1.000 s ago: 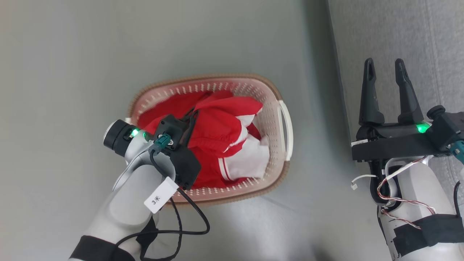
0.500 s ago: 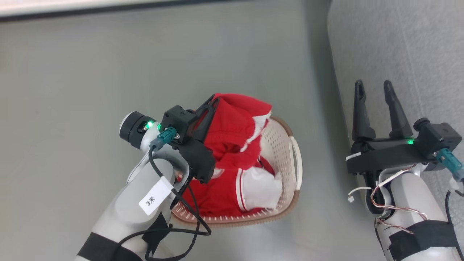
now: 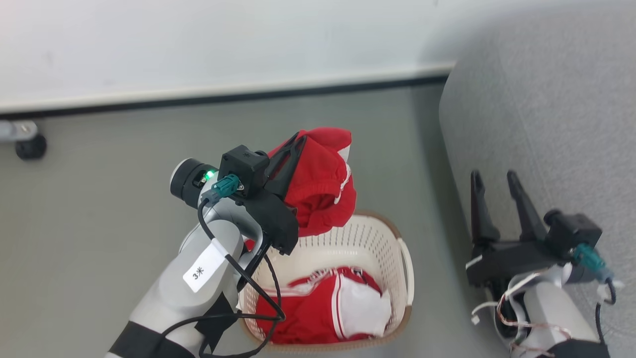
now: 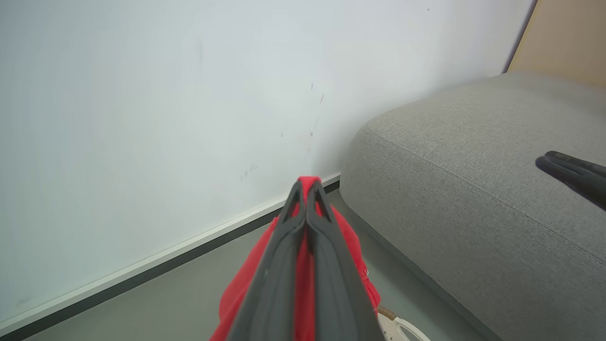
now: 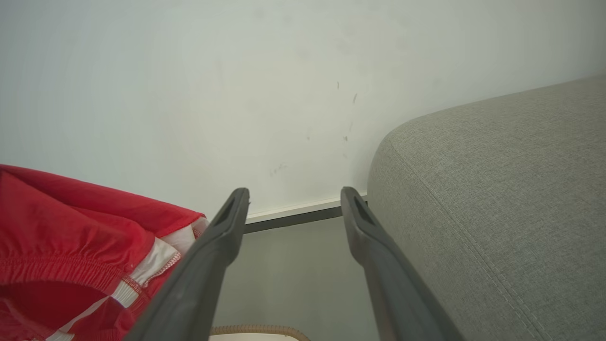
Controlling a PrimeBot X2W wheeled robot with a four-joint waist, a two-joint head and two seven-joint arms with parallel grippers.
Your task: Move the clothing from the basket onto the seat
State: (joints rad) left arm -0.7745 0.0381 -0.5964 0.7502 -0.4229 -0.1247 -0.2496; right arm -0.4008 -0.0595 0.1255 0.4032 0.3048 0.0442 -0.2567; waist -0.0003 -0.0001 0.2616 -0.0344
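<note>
The left pincer (image 3: 294,146) is clamped on the red shorts (image 3: 323,189), which hang above the far side of the basket (image 3: 405,271). The jersey (image 3: 318,311) lies inside the basket. To the right, the right pincer (image 3: 497,180) stands apart, holding nothing, at the left edge of the sofa (image 3: 546,114).

A pale wall (image 3: 198,44) ran across the far side, a few dark marks (image 5: 354,98) low on it. A white skirting strip (image 3: 223,90) with a dark line beneath met a grey-green floor (image 3: 99,209). At far left stood a dark caster wheel (image 3: 31,146). On the right rose a grey woven sofa (image 3: 546,124), a tan panel (image 4: 568,38) behind it. The light was soft and even.
</note>
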